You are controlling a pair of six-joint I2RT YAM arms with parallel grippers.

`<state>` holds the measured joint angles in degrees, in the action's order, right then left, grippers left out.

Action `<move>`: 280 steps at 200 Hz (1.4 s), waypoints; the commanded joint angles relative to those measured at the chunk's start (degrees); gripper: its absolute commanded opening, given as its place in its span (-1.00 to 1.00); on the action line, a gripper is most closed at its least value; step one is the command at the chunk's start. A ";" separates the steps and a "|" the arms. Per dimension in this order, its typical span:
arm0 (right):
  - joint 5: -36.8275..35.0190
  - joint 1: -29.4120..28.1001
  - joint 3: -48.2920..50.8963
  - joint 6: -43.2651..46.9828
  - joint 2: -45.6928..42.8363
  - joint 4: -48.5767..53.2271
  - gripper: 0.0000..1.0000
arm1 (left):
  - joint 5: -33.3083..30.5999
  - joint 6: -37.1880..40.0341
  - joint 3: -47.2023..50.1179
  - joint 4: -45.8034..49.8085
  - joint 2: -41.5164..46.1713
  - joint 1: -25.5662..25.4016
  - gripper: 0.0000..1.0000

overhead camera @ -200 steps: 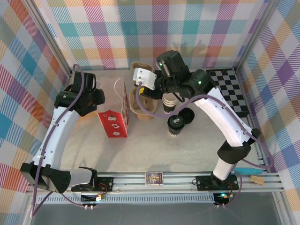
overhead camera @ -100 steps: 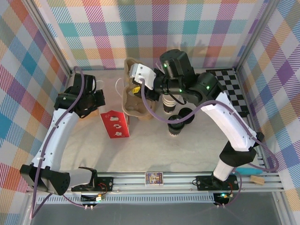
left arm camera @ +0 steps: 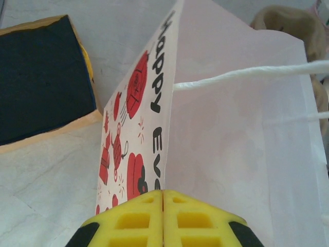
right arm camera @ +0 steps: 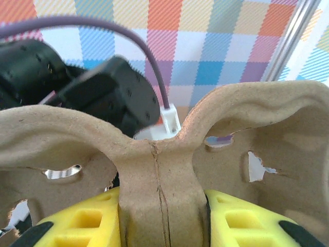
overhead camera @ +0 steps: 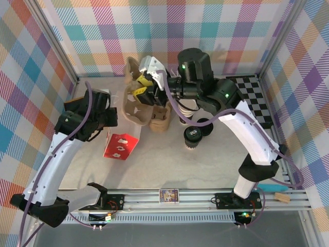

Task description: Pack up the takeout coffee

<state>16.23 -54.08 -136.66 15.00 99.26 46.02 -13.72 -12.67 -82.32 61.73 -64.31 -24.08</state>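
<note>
Item one, far left: my left gripper (left arm camera: 163, 195), yellow fingers pressed flat together and pinching the top edge of the paper gift bag (overhead camera: 121, 146). The bag is white with red drawings and black lettering. It leans over on the table, and its white cord handle (left arm camera: 241, 75) shows in the left wrist view. Item two, left of centre: a brown pulp cup carrier (overhead camera: 133, 105), tipped up on edge. My right gripper (right arm camera: 162, 208) is clamped on it, one yellow finger on either side of the central ridge. Its lower edge is clear of the table. Item three, just right of it: a second brown pulp piece (overhead camera: 160, 118) lying on the table. Item four: a stack of white cups (overhead camera: 185, 110), partly under my right arm. Item five, right of centre: the takeout coffee (overhead camera: 193, 137), upright on the table with its black lid on. It is well apart from the bag and no gripper is on it. Item six: a loose black lid (overhead camera: 206, 126) just beside the coffee, on its far side. Item seven, far right: a checkered mat (overhead camera: 253, 98) against the wall.
</note>
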 commanded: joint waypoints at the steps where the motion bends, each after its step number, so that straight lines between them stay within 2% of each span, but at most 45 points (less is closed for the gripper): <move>1: 5.01 -0.45 -3.82 -5.54 3.95 -0.84 -0.40 | -3.66 -1.62 0.67 2.91 2.32 -2.81 -1.00; 29: 4.88 -0.50 -0.35 -6.85 3.70 -1.16 -0.42 | -1.38 -3.50 2.84 2.45 5.46 -2.95 -1.00; 57: 5.17 -0.41 13.28 -8.04 -1.18 -9.71 -0.42 | 0.89 -4.38 4.13 2.42 7.39 -3.04 -1.00; 70: 4.82 -0.18 16.53 -8.41 -1.92 -11.73 -0.42 | 1.81 -4.62 4.70 2.34 7.93 -3.05 -1.00; 113: 5.74 0.13 16.56 -7.97 0.52 -8.86 -0.44 | 2.96 -5.33 6.36 2.09 9.26 -3.40 -1.00; 160: 7.55 0.12 22.89 -7.53 -0.17 -9.25 -0.45 | 5.24 -5.88 6.69 0.71 9.59 -3.52 -1.00; 195: 5.36 0.11 25.57 -6.58 -1.08 -5.75 -0.46 | 5.01 -5.76 6.57 0.54 9.60 -3.46 -1.00; 229: 5.04 0.12 30.33 -6.47 -3.02 -6.78 -0.46 | 6.76 -5.92 6.99 -0.77 10.10 -3.44 -1.00; 280: 4.71 0.12 30.18 -3.49 -1.30 -4.94 -0.46 | 9.49 -5.66 7.14 -1.09 10.58 -3.57 -1.00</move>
<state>20.69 -54.02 -106.54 8.75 98.13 40.53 -6.61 -18.41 -75.53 61.56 -54.57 -27.24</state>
